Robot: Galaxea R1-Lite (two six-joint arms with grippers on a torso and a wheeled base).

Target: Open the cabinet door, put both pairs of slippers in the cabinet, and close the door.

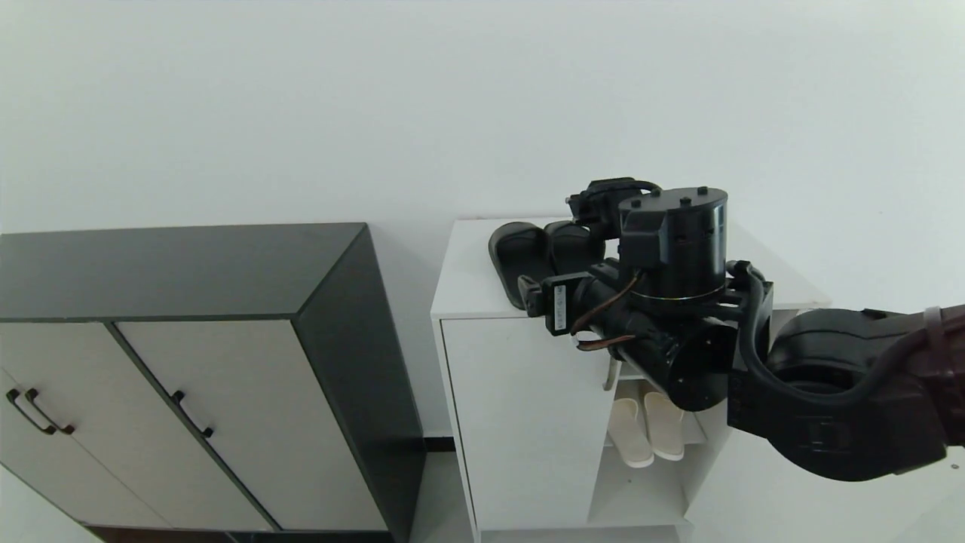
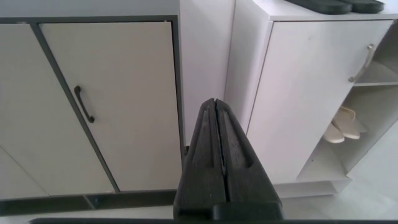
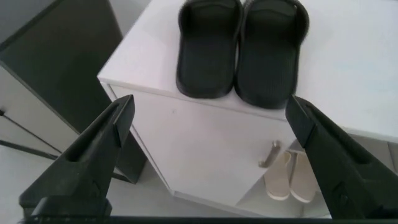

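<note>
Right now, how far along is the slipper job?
Done: the white cabinet stands open on its right side, with the white slippers on a shelf inside. In hand: the right tool, open, hovers by the black slippers on top. Left: stow that pair, shut the cabinet.

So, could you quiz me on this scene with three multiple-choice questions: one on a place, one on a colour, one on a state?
1. Where is the black pair of slippers?
A) on a chair
B) on top of the white cabinet
C) on the wall

2. What colour is the pair inside the cabinet?
A) white
B) red
C) black

3. How do the right arm's jaws stand?
A) shut on a slipper
B) shut on nothing
C) open

Answers: 1 B, they lie on its top; 2 A, a pale pair stands on its shelf; 3 C, wide apart, holding nothing.
</note>
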